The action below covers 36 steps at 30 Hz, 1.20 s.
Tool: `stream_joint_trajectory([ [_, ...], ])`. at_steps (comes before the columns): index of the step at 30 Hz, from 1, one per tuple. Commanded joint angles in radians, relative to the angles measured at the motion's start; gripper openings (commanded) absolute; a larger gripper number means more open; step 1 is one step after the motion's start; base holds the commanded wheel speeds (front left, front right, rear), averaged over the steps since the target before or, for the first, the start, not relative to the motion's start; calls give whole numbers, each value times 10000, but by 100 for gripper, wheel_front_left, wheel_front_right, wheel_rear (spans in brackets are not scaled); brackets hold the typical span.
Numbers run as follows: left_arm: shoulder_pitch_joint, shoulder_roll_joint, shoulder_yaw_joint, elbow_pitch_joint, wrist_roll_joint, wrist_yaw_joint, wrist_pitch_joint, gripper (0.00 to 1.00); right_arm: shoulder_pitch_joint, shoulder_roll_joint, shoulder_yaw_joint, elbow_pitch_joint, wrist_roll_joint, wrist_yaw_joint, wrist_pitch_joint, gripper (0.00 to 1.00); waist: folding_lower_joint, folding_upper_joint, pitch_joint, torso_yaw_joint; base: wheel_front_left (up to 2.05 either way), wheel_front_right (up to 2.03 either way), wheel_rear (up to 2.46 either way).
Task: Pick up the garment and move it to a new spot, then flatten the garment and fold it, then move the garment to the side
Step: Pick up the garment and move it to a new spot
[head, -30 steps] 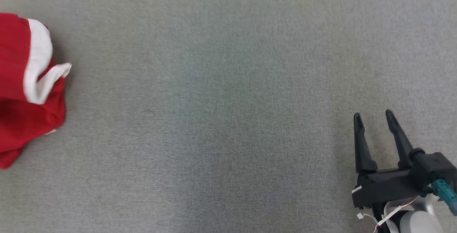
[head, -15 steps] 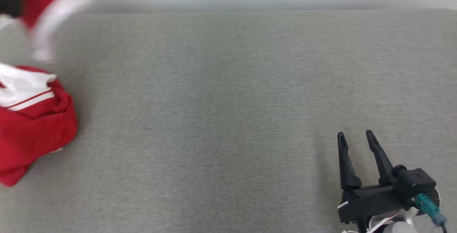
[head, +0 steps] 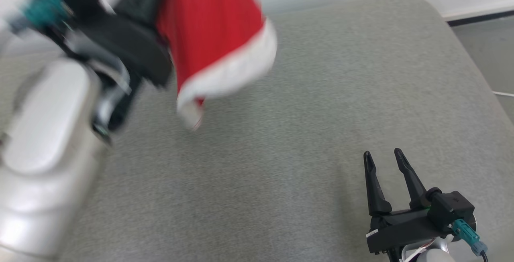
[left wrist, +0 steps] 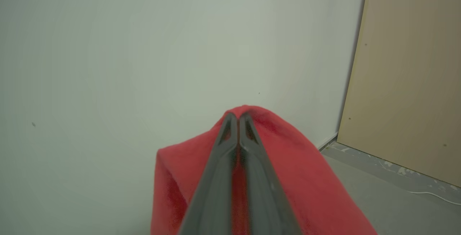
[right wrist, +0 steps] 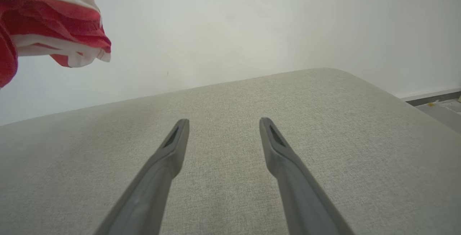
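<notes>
Garment (head: pixel 213 37), red with a white hem, hangs in the air over the far left part of the grey fabric-covered table (head: pixel 305 105). Motion blur softens its edges in the head view, and whether its lowest tip touches the table cannot be told. Left gripper (left wrist: pixel 237 118), raised at the upper left of the head view, has its two fingers pressed together with a fold of red cloth pinched between them. In the left wrist view the cloth drapes to both sides of the fingers against a pale wall (left wrist: pixel 108 48). Right gripper (head: pixel 382 153), at the near right over the table, has its fingers spread wide with nothing between them. In the right wrist view the garment's red-and-white striped edge appears at the upper left, well apart from that gripper. Beyond the table's rounded far right corner lie a grey floor (head: pixel 482 41) and a thin white cable (head: pixel 504 93). A tan panel (left wrist: pixel 407 76) stands beside the wall.
</notes>
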Motion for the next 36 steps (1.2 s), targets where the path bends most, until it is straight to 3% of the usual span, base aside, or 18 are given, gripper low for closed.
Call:
stream_joint_trajectory([
  [1,274,-50,-14,1,-66,60,-78,0,-38,-9,4,18,80,-21,-38,100,1,1,22,-363,0,0,0],
  [9,2970,-826,-779,737,-373,351,-589,0,59,-13,-109,38,-112,-21,-116,100,1,1,14,-115,0,0,0],
  [11,3357,-1018,-1010,1037,-324,320,-746,100,66,-11,-108,19,-211,-21,-108,100,1,1,-27,25,0,0,0],
  [15,3458,-1267,-1241,1350,-173,242,-1167,100,99,-13,-187,-49,-391,-21,-11,100,1,1,-220,382,0,0,0],
  [20,3300,-1215,-807,1103,45,390,-1704,100,373,-13,-325,-173,-585,-21,142,100,1,1,-663,922,0,0,0],
  [28,4357,-216,460,-77,585,927,-1846,100,874,-13,-412,-524,-744,-21,458,100,1,1,-1390,1910,0,0,0],
  [36,6665,895,1987,-1716,1057,1560,-1848,100,1215,-13,-448,-955,-800,-21,828,100,1,1,-1833,2548,0,0,0],
])
